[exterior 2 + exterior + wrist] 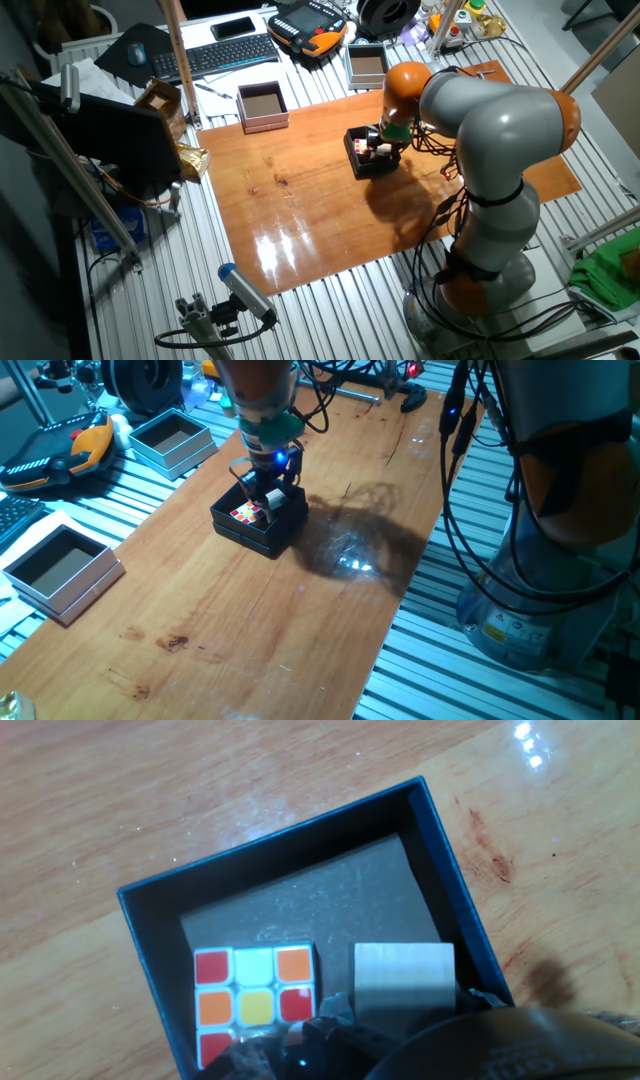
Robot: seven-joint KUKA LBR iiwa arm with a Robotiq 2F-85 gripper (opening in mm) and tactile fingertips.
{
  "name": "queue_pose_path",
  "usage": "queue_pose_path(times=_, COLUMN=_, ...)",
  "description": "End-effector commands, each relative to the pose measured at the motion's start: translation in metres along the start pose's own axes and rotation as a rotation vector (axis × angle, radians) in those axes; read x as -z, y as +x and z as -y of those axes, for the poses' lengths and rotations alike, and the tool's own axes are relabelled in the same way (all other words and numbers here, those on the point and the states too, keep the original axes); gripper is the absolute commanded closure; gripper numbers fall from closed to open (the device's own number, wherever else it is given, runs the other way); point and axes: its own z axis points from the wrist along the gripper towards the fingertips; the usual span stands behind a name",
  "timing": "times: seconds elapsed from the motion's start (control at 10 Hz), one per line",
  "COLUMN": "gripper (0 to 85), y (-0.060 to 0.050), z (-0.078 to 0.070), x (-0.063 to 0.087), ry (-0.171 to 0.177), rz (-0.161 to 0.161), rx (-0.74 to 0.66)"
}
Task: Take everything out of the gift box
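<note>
The shallow black square gift box [440, 850] sits mid-bench on the wooden bench [250, 610], holding a multicoloured puzzle cube [255, 995] left of a plain grey-beige block [404, 978], close together. The claw [268, 488] hangs over them; it is partly open. A finger could catch both cubes, or drag the light box.

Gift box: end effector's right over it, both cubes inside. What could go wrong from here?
1. The puzzle cube and the grey block sit side by side with little gap, so a finger may land on one or nudge both.
2. Both lie near the gift box wall, so a finger could catch the rim and drag or tip the box.
3. End effector is partly open.
</note>
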Motion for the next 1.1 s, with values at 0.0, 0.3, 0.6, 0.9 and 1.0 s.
queue_pose_path(times=0.0, gripper=26.3, y=0.001, z=0.0, x=-0.001, ry=0.0, rz=0.003, rx=0.0)
queue_pose_path(times=0.3, gripper=26.7, y=0.003, z=0.001, x=-0.006, ry=0.0, rz=0.01, rx=0.011)
queue_pose_path(times=0.6, gripper=26.7, y=0.005, z=0.001, x=-0.01, ry=-0.003, rz=0.014, rx=0.016)
queue_pose_path(times=0.9, gripper=26.7, y=0.007, z=0.0, x=-0.013, ry=-0.004, rz=0.02, rx=0.014)
queue_pose_path(times=1.0, gripper=26.7, y=0.007, z=0.0, x=-0.014, ry=-0.003, rz=0.025, rx=0.014)
